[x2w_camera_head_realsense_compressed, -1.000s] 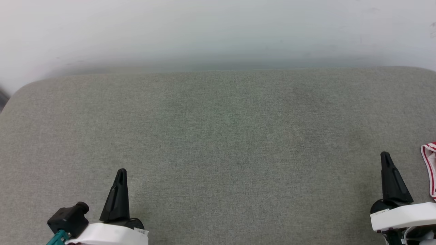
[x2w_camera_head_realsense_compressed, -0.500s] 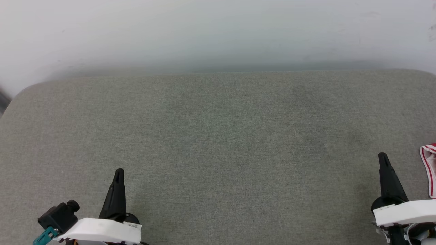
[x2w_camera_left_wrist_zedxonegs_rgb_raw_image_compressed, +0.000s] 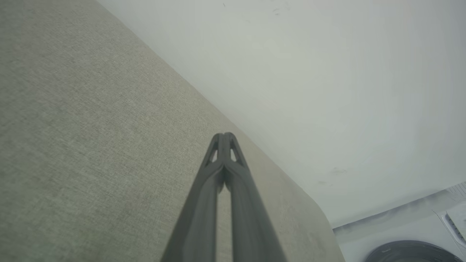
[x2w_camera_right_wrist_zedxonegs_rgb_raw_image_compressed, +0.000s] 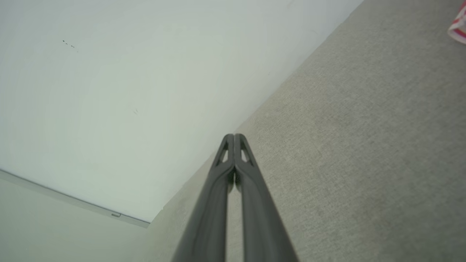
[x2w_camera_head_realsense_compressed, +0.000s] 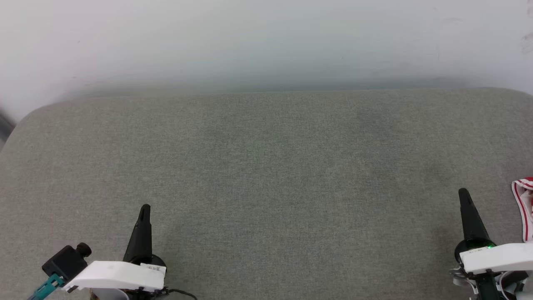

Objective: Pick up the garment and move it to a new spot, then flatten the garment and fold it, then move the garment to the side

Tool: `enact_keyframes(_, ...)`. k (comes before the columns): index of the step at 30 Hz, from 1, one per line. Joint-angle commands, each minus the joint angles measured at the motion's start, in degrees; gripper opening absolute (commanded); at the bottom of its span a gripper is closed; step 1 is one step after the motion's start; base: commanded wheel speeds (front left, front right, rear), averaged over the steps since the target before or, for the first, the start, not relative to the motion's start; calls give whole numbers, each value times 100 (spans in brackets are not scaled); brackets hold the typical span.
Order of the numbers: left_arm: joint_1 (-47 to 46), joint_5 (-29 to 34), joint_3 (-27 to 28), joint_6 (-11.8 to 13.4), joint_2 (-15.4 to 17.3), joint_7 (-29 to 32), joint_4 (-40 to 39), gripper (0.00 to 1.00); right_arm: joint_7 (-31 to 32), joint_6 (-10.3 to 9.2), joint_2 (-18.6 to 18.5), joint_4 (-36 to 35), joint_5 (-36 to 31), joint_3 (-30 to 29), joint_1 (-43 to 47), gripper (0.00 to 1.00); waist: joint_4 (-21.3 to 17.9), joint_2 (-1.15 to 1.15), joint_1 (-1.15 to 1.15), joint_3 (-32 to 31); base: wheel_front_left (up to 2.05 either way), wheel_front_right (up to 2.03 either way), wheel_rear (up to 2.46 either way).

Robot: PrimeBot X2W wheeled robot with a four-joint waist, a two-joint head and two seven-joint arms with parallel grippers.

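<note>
Both pairs of jaws are closed, empty; the garment [x2w_camera_head_realsense_compressed: 525,196] lies near the right pair.

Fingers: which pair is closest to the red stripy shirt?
The right fingers, at the lower right, beside the shirt; the left fingers sit far across the cushion.

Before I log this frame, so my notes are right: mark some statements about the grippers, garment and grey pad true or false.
1. The left gripper and right gripper both have fingers shut. True.
2. The right gripper holds the garment. False: it holds nothing; the garment lies apart, to its right.
3. The garment is spread flat across the pad. False: a striped edge of it shows at the head view's right edge.
4. The pad backs onto a pale wall. True.
</note>
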Motion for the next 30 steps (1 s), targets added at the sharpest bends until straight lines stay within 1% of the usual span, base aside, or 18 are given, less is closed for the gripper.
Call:
enact_keyframes(1, -138, -223, 29, -30, 32, 52, -12, 0, 54, -1, 4, -26, 195, -32, -143, 0, 1, 0, 0, -9, 0, 0, 0)
enact_keyframes(18, -291, -1358, 108, -51, 39, 335, 205, 0, 333, -1, 112, 98, 1155, -88, -216, 0, 4, 0, 0, -88, 0, 0, 0)
enact_keyframes(30, -366, -1998, 158, -64, 35, 500, 335, 0, 502, -1, 174, 175, 1703, -123, -241, 0, 6, 0, 0, -140, 0, 0, 0)
